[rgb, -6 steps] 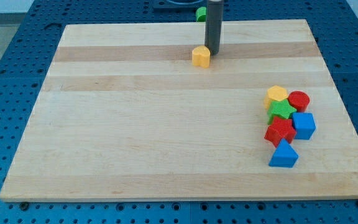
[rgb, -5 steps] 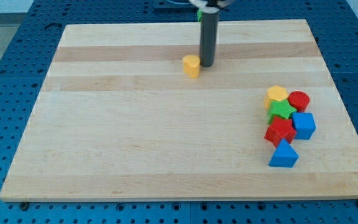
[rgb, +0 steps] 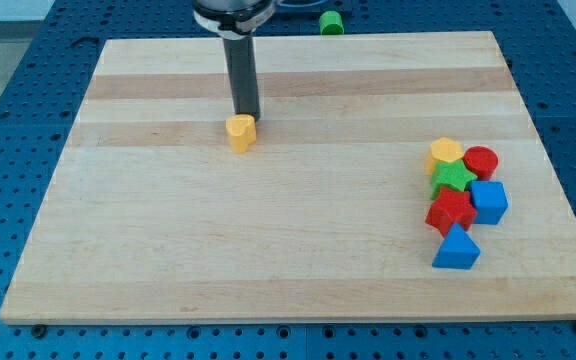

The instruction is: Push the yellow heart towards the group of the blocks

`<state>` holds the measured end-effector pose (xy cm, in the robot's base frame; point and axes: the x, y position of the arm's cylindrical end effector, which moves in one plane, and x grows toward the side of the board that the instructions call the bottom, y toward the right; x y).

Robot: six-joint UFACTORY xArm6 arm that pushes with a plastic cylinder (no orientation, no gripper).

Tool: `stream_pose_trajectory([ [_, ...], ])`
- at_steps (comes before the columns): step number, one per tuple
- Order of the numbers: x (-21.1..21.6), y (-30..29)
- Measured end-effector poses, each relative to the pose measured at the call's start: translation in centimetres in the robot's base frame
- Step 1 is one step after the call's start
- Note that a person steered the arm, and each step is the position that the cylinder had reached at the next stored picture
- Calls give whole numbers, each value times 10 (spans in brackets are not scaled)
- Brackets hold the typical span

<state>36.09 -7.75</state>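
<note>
- Noted a pale wooden board [rgb: 268, 250] lying on a blue perforated table [rgb: 8, 100], filling most of the view.
- Found the yellow heart [rgb: 240, 132] alone on the board, left of centre and towards the view's top, well apart from every other block.
- Recorded my tip [rgb: 248, 117] just beside the heart, on its upper right side; appeared to be touching it, but could not confirm contact.
- Found no jaws fitted: only a straight dark rod, so nothing to open, close or clamp.
- Logged the group near the view's right edge, packed close together: a yellow block [rgb: 446, 152], shape unclear; a red cylinder [rgb: 481, 162]; a green star [rgb: 453, 177]; a blue cube [rgb: 488, 201]; a red block [rgb: 450, 212], shape also unclear; and a blue triangle [rgb: 456, 248] lowest.
- Spotted a green block [rgb: 330, 21] off the board at the view's top, not part of the group.
- Judged the task to be at an early step, with the heart far from the group and no closing of the gap evident.
- Assessed the tip as standing on the wrong side: pressing from there would likely drive the heart down and to the view's left, away from the group.
- Judged the next move to call for rounding the heart without nudging it, setting the tip on its upper left side, then pushing steadily towards the view's right and slightly down.
- Flagged one risk: an off-centre push, likely to let the heart slip round the rod.
</note>
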Motion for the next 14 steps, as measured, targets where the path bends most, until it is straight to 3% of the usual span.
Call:
stream_pose_trajectory([
  [2, 20, 0],
  [9, 21, -2],
  [13, -3, -9],
  [14, -16, -42],
])
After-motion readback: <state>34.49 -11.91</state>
